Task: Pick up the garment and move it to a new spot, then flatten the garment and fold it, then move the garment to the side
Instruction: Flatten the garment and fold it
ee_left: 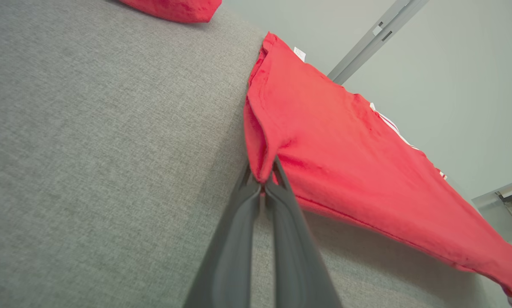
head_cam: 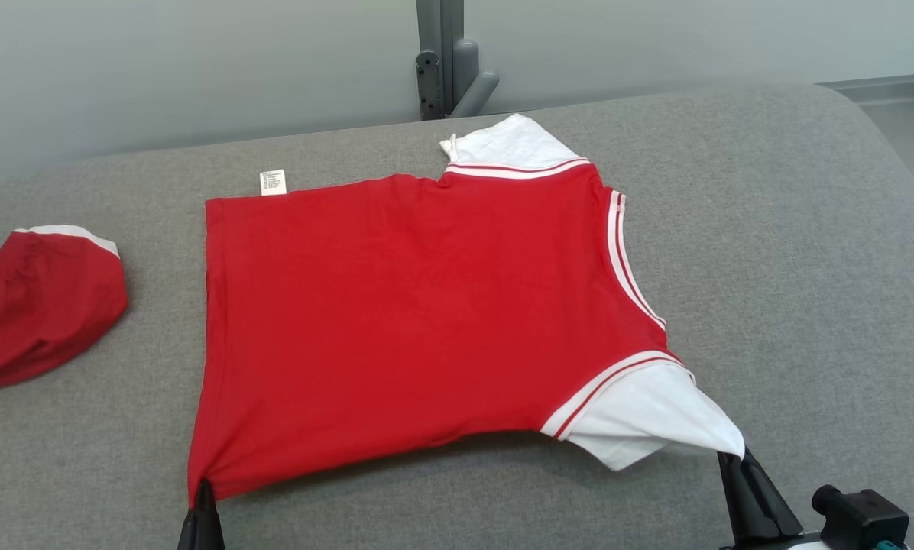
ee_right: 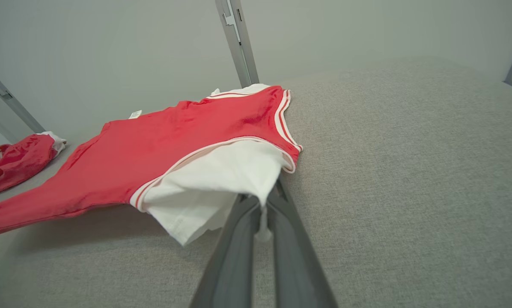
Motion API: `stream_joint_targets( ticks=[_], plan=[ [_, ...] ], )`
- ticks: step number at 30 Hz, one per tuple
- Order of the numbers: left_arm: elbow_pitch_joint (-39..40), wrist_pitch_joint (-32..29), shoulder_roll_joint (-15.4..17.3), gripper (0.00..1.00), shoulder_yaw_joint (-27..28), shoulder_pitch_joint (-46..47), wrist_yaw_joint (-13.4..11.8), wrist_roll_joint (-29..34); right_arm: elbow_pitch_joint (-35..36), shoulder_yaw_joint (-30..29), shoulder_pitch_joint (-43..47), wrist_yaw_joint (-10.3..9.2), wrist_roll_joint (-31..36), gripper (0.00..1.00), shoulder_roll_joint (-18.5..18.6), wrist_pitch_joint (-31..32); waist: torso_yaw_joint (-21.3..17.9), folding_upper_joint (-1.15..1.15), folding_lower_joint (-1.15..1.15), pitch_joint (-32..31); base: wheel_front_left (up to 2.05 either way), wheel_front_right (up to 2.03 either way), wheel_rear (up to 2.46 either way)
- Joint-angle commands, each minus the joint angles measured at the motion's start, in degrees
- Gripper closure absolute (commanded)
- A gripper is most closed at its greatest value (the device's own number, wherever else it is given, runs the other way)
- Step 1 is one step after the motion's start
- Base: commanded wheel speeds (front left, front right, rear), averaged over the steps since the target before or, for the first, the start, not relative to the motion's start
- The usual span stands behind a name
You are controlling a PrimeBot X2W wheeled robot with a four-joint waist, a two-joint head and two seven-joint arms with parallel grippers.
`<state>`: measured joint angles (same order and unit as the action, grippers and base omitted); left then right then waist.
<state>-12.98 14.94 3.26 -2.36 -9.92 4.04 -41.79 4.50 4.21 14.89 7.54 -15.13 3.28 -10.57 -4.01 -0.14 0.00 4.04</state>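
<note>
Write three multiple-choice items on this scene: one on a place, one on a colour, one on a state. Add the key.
1. Where does the second red garment lie?
A. left of the shirt
B. right of it
C. on top of it

2. What colour are the shirt's sleeves?
A. red
B. white
C. grey

3. How does the right gripper stand?
A. open above the shirt
B. shut on nothing
C. shut on a sleeve

Key:
1. A, it lies apart at the head view's left.
2. B, both sleeves show white.
3. C, white cloth is pinched in its jaws.
</note>
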Motion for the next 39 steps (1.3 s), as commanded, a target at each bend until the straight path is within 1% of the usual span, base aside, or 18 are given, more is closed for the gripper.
stream_joint_targets(
  ticks=[1,12,19,29,32,39],
  plan=[
    [0.15,-0.09,0.12,1.00,-0.15,-0.48,-0.27,0.01,-0.36,0.10,-0.13,-0.10,-0.66,1.00,-0.06,0.13,0.03,0.14,0.00,-0.10,0.00,0.00,0.00],
    [-2.46,0.06,-0.01,1.00,-1.49,4.18,0.45,-0.45,-6.88,0.60,-4.17,-0.10,-2.04,1.00,-0.32,-1.64,0.74,0.14,0.00,-0.21,0.00,0.00,0.00],
    [-5.63,0.17,-0.10,1.00,-2.00,9.28,0.91,-0.97,-11.27,0.04,-8.88,-0.10,-3.56,1.00,-0.37,-2.91,1.41,0.14,0.00,0.46,0.00,0.00,0.00],
    [-12.11,0.22,-0.22,1.00,-1.78,20.07,0.24,-1.52,-17.40,-0.47,-18.78,-0.10,-5.21,1.00,-0.36,-4.30,1.83,0.14,0.00,3.26,0.00,0.00,0.00],
    [-15.33,0.21,-0.24,1.00,-1.41,23.86,0.13,-2.23,-20.24,-0.23,-22.84,-0.10,-5.29,1.00,-0.36,-4.56,1.68,0.14,0.00,4.51,0.00,0.00,0.00],
    [-22.47,0.25,-0.26,1.00,-0.88,32.06,-0.23,-0.93,-27.83,0.16,-33.22,-0.11,-4.94,1.00,-0.35,-4.65,1.34,0.14,0.00,8.66,0.00,0.00,0.00]
  ],
)
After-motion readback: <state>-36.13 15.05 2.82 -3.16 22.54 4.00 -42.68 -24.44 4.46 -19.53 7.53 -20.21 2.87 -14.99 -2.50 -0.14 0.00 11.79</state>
